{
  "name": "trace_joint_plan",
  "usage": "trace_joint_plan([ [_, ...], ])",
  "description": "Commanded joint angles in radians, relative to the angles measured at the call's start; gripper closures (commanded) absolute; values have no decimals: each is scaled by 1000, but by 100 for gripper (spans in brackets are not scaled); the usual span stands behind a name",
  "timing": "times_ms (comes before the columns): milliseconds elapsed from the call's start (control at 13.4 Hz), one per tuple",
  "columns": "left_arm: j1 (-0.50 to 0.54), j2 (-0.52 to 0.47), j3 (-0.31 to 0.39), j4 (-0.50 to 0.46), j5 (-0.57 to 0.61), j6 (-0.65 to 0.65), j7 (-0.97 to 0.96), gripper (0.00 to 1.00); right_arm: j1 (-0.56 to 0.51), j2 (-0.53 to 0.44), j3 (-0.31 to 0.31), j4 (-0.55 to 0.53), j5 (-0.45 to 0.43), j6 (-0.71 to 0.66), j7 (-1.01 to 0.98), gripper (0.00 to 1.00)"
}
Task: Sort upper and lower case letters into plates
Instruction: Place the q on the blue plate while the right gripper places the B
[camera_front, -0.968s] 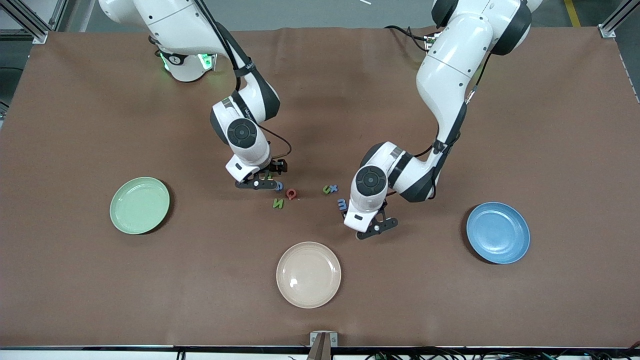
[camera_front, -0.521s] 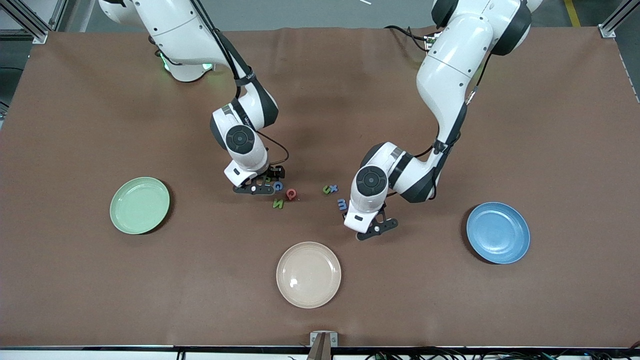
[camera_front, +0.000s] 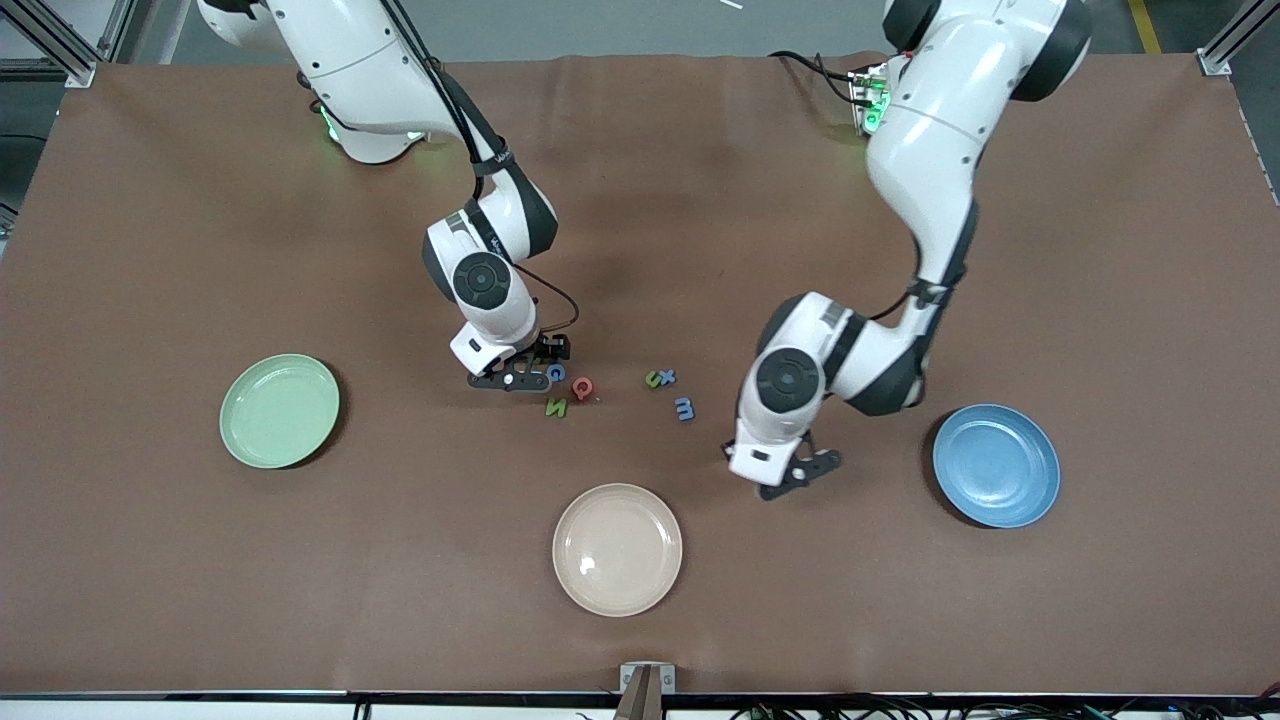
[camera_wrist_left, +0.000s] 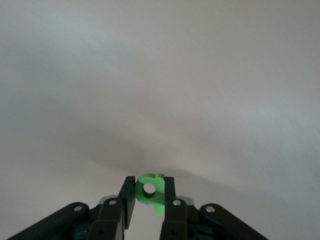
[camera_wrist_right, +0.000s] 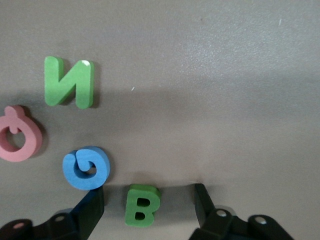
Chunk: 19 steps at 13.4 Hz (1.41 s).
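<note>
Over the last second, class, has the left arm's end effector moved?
Yes. The left end effector, shut on the green p, has shifted away from the blue m, toward the blue plate.

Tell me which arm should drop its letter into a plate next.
Left. The left tool already grips the green p beside the blue plate; the right tool is open around the green B on the table.

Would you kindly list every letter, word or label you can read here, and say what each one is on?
"N": green toy letter on the table.
"Q": pink letter, beside it.
"G": blue letter.
"B": green letter, between the right gripper's open fingers.
"u", "x": green and blue letters.
"m": blue letter.
"p": green letter, in the left gripper.
Arm sleeve marking: too small.
</note>
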Motion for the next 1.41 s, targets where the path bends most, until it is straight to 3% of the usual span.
trace_joint_plan([
  [0,114,-132,-12,-126,16,-34,80,97,-5,-14,3,-15,18,-31,6,37],
  [298,287,-292,-16,-335,14,-12,341,98,-5,-16,3,-15,18,-31,6,60],
  [596,415,-296,-39,-432,13,110,428,97,-5,-16,3,-15,17,-28,5,74],
  [893,488,-244,-39,-426,13,181,470,95,-29,-46,-2,-16,17,-35,-6,82],
  [1117,505,-198,-39,-427,13,242,493,81,-90,-158,-5,-16,6,-164,-18,82],
  [1266,507,-185,-37,-426,16,255,500,70,-173,-249,-7,-15,-12,-268,-131,83],
  [1340,507,-183,-37,-426,16,256,507,55,-228,-283,-7,-16,-19,-302,-231,83],
])
